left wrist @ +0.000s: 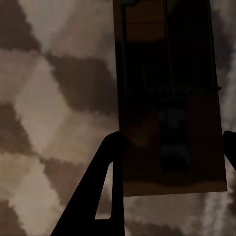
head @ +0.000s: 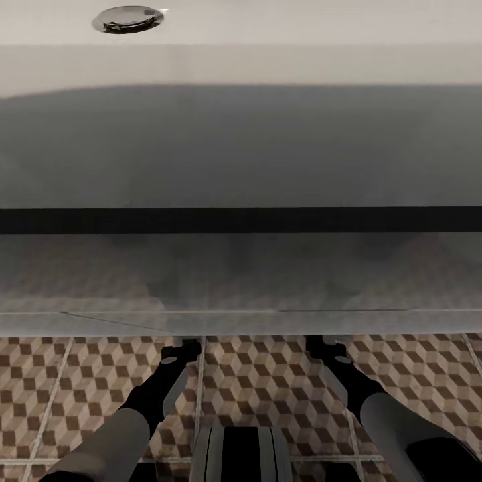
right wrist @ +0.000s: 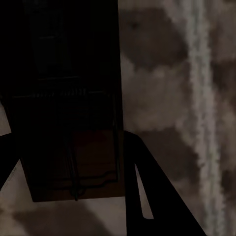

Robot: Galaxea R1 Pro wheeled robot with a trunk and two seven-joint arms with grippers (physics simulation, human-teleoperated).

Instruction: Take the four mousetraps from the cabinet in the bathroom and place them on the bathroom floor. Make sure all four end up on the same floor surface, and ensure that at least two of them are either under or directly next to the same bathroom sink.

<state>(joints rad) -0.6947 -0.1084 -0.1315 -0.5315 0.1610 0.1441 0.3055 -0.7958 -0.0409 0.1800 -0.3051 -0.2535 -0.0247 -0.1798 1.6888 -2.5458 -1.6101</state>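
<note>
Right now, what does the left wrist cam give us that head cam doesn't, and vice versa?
Left wrist alone: a mousetrap between the left pincer fingers, its dark brown base and wire parts seen close over the tiles. Head alone: the white sink rim with its chrome drain, the shaded vanity front below, and both forearms reaching under it. Both: the cube-pattern bathroom floor.
</note>
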